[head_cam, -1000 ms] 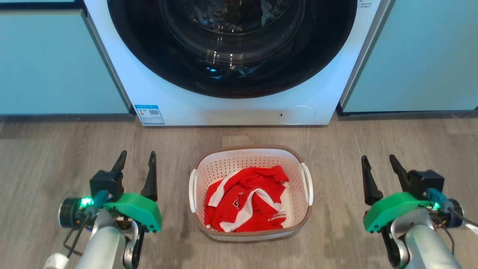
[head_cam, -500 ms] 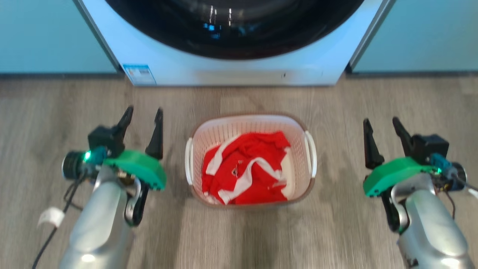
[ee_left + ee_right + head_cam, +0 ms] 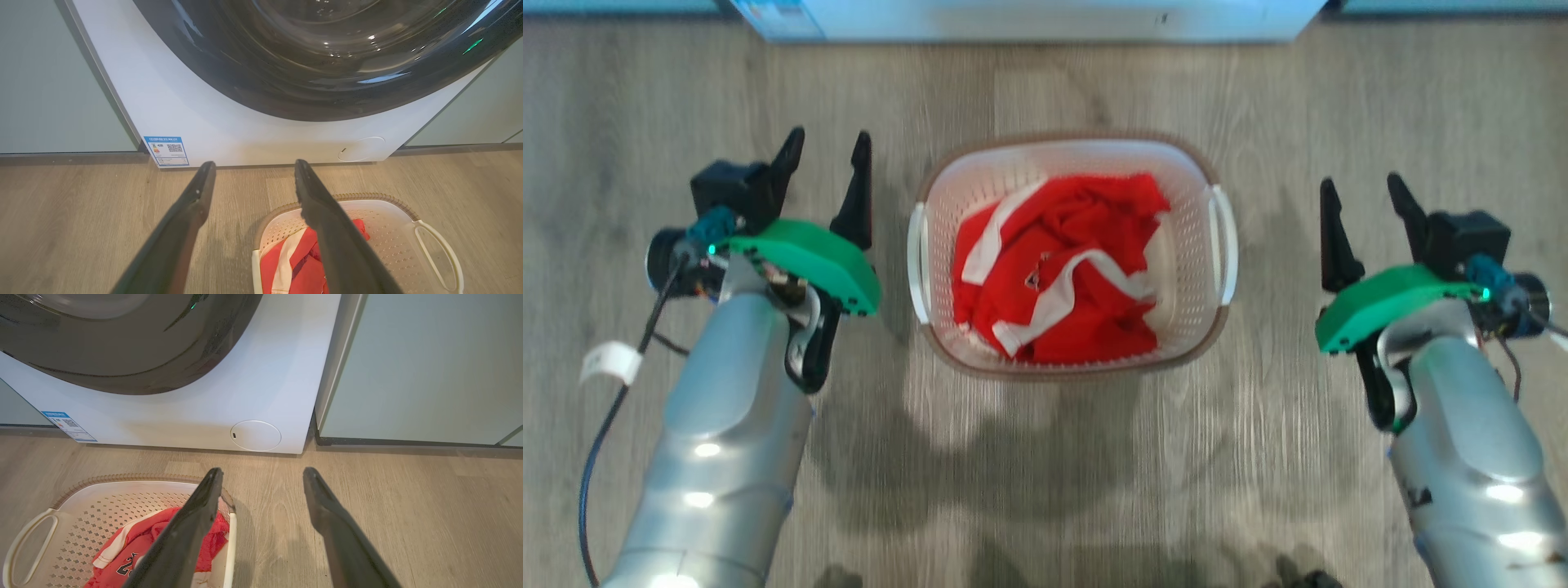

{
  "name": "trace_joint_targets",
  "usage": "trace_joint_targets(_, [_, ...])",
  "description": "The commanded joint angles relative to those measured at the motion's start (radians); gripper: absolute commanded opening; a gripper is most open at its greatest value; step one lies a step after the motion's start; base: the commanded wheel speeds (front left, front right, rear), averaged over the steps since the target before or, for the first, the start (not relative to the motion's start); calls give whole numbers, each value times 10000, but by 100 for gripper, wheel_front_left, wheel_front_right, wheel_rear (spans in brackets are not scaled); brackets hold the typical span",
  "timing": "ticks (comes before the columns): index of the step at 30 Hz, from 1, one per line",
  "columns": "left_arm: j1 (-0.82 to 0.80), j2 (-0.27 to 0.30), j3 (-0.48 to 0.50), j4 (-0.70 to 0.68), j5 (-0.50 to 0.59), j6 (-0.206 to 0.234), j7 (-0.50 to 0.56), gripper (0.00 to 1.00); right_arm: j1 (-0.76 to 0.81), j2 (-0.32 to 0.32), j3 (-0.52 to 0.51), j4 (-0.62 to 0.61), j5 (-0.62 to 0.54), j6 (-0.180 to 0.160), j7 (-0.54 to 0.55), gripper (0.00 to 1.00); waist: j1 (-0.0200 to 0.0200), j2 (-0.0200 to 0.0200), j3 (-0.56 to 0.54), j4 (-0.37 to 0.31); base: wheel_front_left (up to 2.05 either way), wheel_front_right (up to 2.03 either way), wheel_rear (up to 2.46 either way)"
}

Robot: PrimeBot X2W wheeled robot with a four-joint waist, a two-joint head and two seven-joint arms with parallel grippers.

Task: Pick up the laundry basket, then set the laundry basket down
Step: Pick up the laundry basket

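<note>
The white laundry basket (image 3: 1191, 175) with its brown rim stands on the wood floor in the middle of the head view, holding a crumpled red and white garment (image 3: 1062, 269). My left gripper (image 3: 827, 147) hovers open just left of the basket's left handle (image 3: 918, 261), fingers apart with nothing between them. My right gripper (image 3: 1364, 192) is open too, a wider gap away from the right handle (image 3: 1227, 245). The basket (image 3: 384, 228) shows at the lower right of the left wrist view and the basket (image 3: 102, 498) at the lower left of the right wrist view.
A white front-loading washing machine (image 3: 229, 114) with a dark round door stands beyond the basket, its base (image 3: 1029, 20) at the top edge of the head view. Pale cabinets (image 3: 429, 367) flank it. Wood floor (image 3: 1045, 457) lies open on the near side of the basket.
The head camera has tilted down: the washing machine has slid almost out of the top and basket and arms sit higher. Both grippers stay open, flanking the basket.
</note>
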Motion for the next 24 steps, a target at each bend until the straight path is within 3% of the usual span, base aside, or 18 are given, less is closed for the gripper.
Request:
trace_joint_targets(1, [-291, 169, 261, -139, 28, -79, -98, 100, -176, 130, 205, -168, -89, -15, -122, 100, -2, 0, 599, 38, 0, 0, 0])
trace_joint_targets(13, [-1396, 98, -15, 1181, -34, -296, -100, 100, -1429, 354, 518, 685, -221, -15, -122, 100, -2, 0, 2199, -30, 0, 0, 0])
trace_joint_targets(24, [-2214, 379, -1333, 2387, -1331, -303, -100, 100, -2180, 439, 733, 1438, -209, -15, -122, 100, -2, 0, 3218, -261, 0, 0, 0])
